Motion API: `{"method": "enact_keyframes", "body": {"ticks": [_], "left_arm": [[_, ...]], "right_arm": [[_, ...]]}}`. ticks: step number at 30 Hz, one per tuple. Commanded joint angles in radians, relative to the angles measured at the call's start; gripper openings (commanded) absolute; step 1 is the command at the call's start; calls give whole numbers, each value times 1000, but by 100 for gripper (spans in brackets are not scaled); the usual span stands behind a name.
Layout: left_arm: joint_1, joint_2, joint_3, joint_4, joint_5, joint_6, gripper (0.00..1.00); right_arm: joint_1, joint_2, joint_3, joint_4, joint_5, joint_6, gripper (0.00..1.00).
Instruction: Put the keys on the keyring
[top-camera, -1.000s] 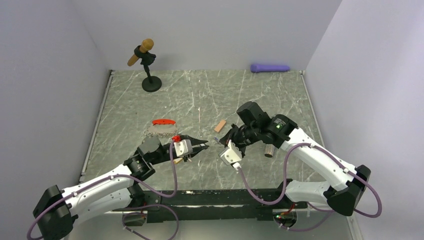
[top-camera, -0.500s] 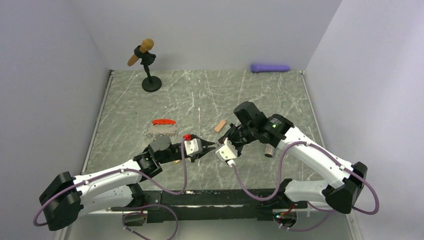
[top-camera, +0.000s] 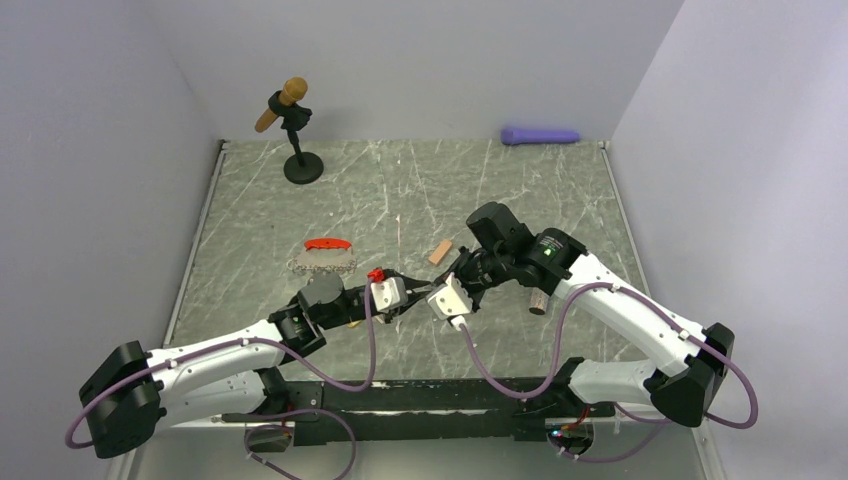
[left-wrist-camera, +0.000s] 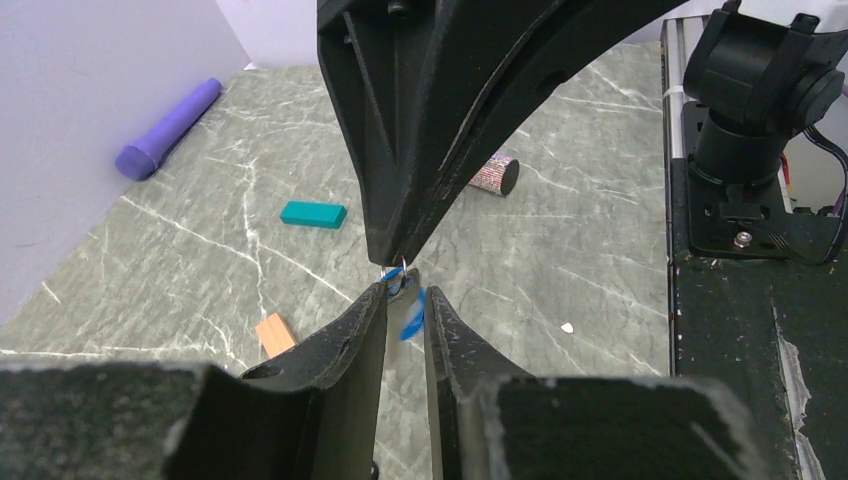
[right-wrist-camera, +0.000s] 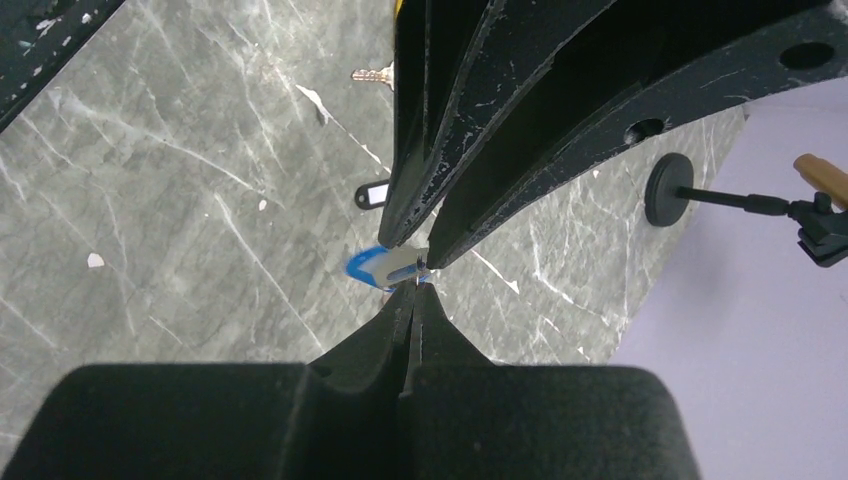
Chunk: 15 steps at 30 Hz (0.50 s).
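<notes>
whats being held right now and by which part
A blue-tagged key: the right gripper pinches its metal end; the left gripper brackets the tag.

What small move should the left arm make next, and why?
Probably close the left gripper on the blue-tagged key. The blue tag hangs between the left jaws, which show a gap in the left wrist view, while the right gripper appears shut on the key's other end. A firm left hold should come before the right lets go. The keyring lies nearer the left arm.
</notes>
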Motion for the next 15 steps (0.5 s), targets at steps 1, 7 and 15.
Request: {"method": "enact_keyframes", "body": {"ticks": [1,7,15], "left_arm": [[-9,3,26,51,-7,12,26],[-10,-14,-5,46,-19,19,26],[-10,-26,-33,45,-46,17,27]], "right_arm": [[6,-8,37,30,-32,19,0],[6,-2,38,28,-29,27,0],[5,4,38,31,-30,30,0]]}}
